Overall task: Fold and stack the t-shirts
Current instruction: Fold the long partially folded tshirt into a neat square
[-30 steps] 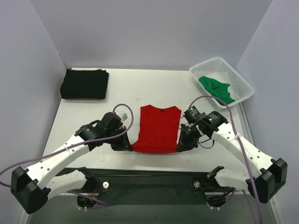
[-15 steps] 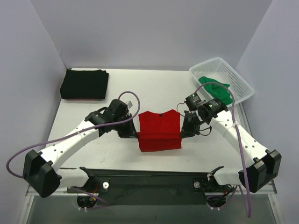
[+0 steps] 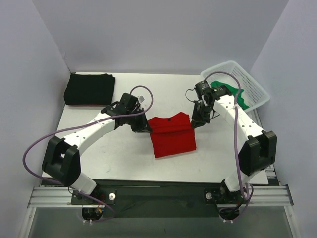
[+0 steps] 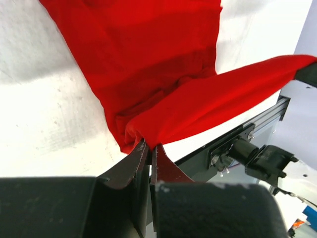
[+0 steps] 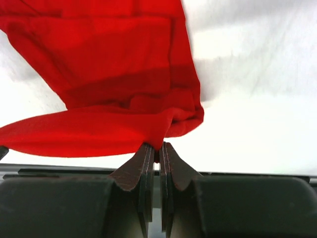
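The red t-shirt (image 3: 172, 137) lies mid-table, its near half folded up over the far half. My left gripper (image 3: 144, 127) is shut on the shirt's left corner, seen pinched in the left wrist view (image 4: 148, 140). My right gripper (image 3: 194, 122) is shut on the right corner, seen pinched in the right wrist view (image 5: 159, 145). The held edge hangs stretched between both grippers above the cloth below. The black t-shirt (image 3: 89, 89) lies folded at the far left. The green t-shirt (image 3: 233, 93) is crumpled in the basket.
A white mesh basket (image 3: 250, 84) stands at the far right corner. Grey walls enclose the table on three sides. A black rail (image 3: 158, 191) runs along the near edge.
Both grippers carried the red shirt's near hem away from the bases toward the collar, folding the shirt in half; both arms stretched out further.
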